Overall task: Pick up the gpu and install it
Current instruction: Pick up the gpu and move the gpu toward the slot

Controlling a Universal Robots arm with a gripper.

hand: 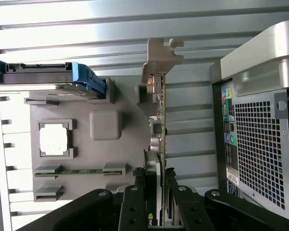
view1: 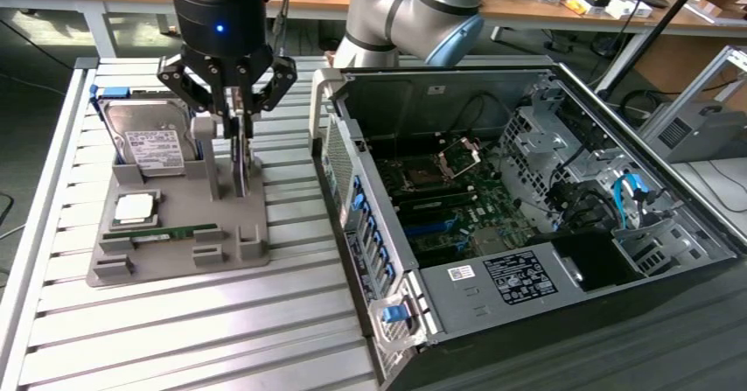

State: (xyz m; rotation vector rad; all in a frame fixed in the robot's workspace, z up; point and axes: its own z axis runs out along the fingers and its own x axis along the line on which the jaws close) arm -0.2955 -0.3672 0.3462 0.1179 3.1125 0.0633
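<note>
The gpu (view1: pixel 240 168) is a thin dark card standing on edge in a slot of the grey holder tray (view1: pixel 175 264), at the exterior view's left. In the wrist view the gpu (hand: pixel 161 125) appears edge-on, with its silvery bracket (hand: pixel 160 55) at the far end. My gripper (view1: pixel 240 124) comes down from above with its two black fingers converging onto the card. In the wrist view the gripper (hand: pixel 159 207) has one finger pressed against each face of the card, so it is shut on the gpu. The open computer case (view1: pixel 467 198) lies beside the tray.
On the tray (hand: pixel 125 149) are a hard drive (view1: pixel 157 142) in a blue frame, a square processor (view1: pixel 136 207) and a green memory stick (view1: pixel 164 231). The case's perforated rear wall (hand: pixel 260 144) stands close to the card. Slatted metal tabletop (view1: pixel 175 338) surrounds them.
</note>
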